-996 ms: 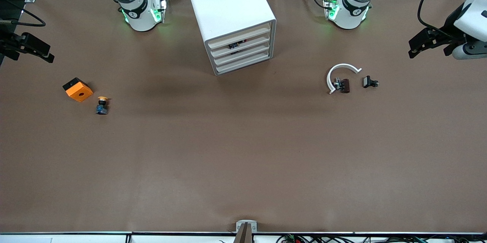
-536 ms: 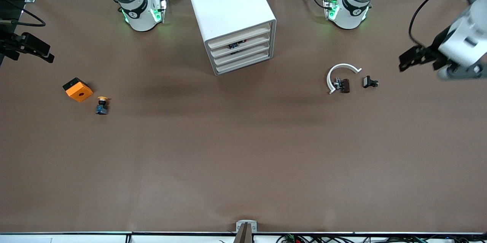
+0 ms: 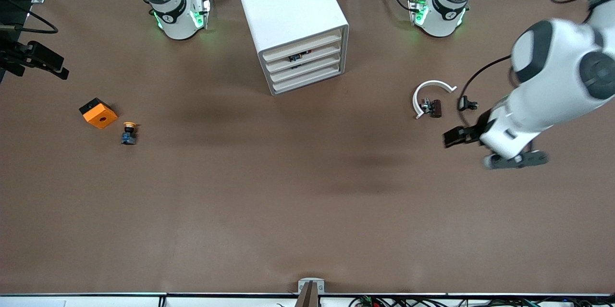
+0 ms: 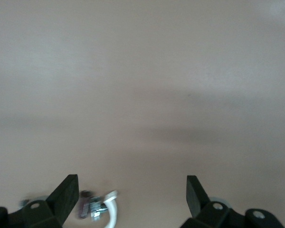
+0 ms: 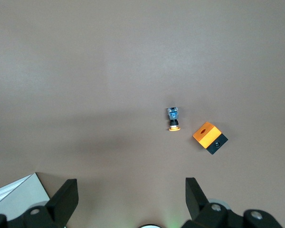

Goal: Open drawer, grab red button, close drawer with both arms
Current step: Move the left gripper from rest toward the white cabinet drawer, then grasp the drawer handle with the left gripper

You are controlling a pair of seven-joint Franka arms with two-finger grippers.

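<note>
Front view shows a wide bare stretch of the brown table (image 3: 288, 211) nearest the camera, free of things from one end to the other. Farther up, my left gripper (image 3: 454, 136) hangs over the table toward my left arm's end, its fingers spread wide and holding nothing. Just past it lie a small black part (image 3: 467, 104) and a white curved piece (image 3: 430, 95) with a dark brown part (image 3: 434, 107) touching it. My left wrist view catches only that white curved piece and dark part at its edge, between blurred table.

Toward my right arm's end sit the orange cube (image 3: 98, 113) and the orange-capped button (image 3: 128, 133), close together but apart. My right gripper (image 3: 36, 59) waits at the table's edge there, jaws wide and empty; its wrist view shows both orange things and a corner of the white cabinet (image 3: 288, 18).

Farthest, the cabinet stands between my two bases. All four drawers are shut; the drawer (image 3: 303, 57) second from the top shows a dark thing with a speck of red in its slot, perhaps the button; I cannot tell.
</note>
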